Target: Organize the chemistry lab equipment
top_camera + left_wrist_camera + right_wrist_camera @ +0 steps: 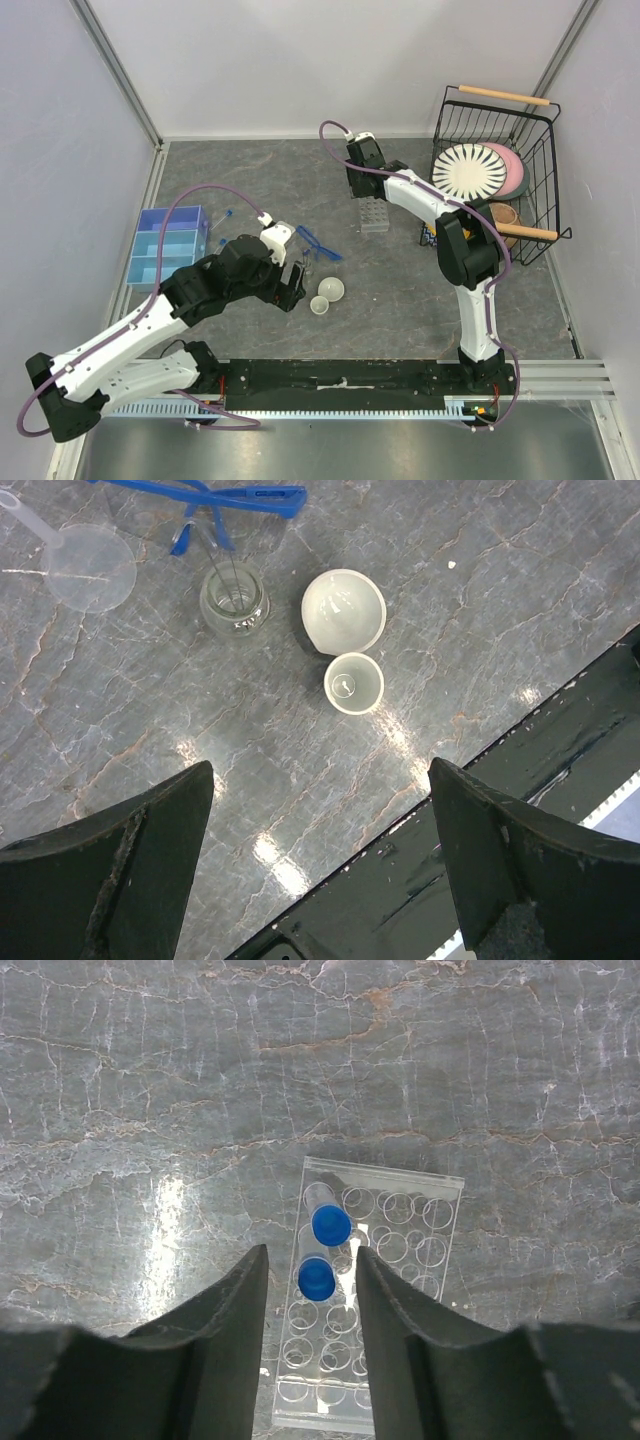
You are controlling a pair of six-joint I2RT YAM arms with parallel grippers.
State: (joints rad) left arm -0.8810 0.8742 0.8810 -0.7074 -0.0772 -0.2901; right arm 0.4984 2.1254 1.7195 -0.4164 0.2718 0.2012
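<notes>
Right wrist view: I am holding my right gripper (311, 1255) partly apart around a blue-capped tube (316, 1278), touching neither side, since the tube rack (400, 1250) is propping it upright, a second tube (330, 1224) at twelve o'clock.

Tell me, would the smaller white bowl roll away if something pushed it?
Probably slides, not rolls: the smaller white bowl stands upright, mouth up. It looks thin, so likely light. The bigger bowl close beside it might get nudged too.

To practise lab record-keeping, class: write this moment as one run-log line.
right gripper: open, jaws either side of a blue-capped tube in the rack | left gripper: open, empty, beside white dishes
</notes>
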